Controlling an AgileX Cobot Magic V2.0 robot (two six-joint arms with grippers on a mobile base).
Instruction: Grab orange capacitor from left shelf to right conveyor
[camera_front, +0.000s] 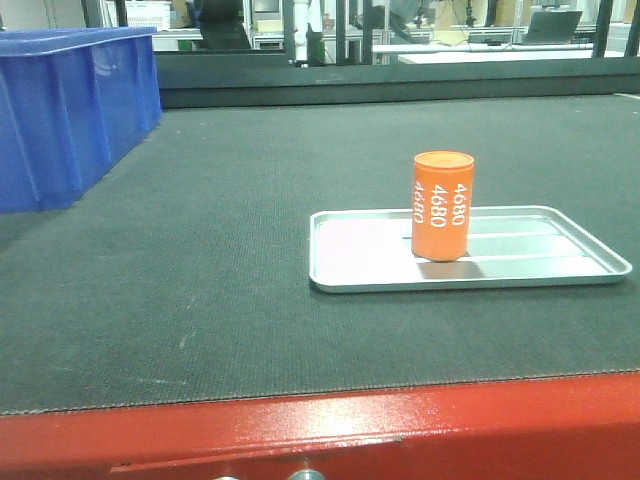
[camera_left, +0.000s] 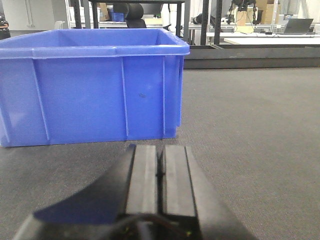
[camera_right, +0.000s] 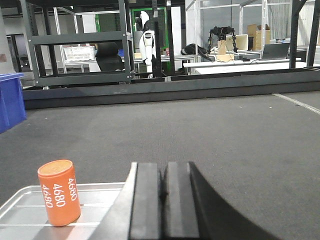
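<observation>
- Toward the far left corner of the worktop (camera_front: 200, 300), a dark belt with a red front edge, stands a blue bin (camera_front: 70, 110); the left gripper (camera_left: 160, 172) hangs low before it, fingers pressed together, holding nothing.
- Right of centre lies a shallow silver tray (camera_front: 350, 262), and the orange capacitor (camera_front: 441, 205) stands inside it, apart from both grippers.
- Its long axis is vertical, flat top up, with "4680" printed up its side.
- Nearest the right edge, the right gripper (camera_right: 161, 192) is also pressed together and empty, the capacitor just to its left.
- Judging by this, the placing looks done; any withdrawal should go straight back, clear of the tray rim, so the upright cylinder is not tipped.
</observation>
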